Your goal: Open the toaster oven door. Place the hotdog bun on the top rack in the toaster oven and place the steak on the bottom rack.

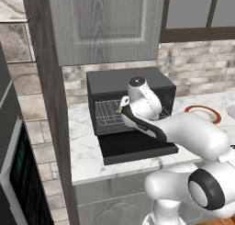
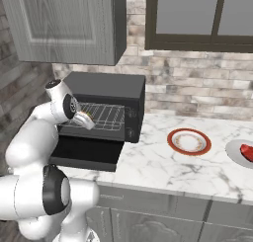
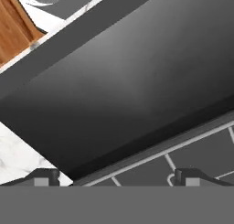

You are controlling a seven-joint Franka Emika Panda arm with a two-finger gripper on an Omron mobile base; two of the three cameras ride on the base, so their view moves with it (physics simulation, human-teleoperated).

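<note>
Gripper with jaws spread wide at frame bottom, holding nothing, above the lowered toaster oven door, hotdog bun on top rack, steak at right edge of the right base view

Grey cabinet and window above marble counter, brick wall.

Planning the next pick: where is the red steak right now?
The small flat red steak lies on a grey plate at the far right edge of the right base view, on the marble counter, right of the red-rimmed round plate.
</note>
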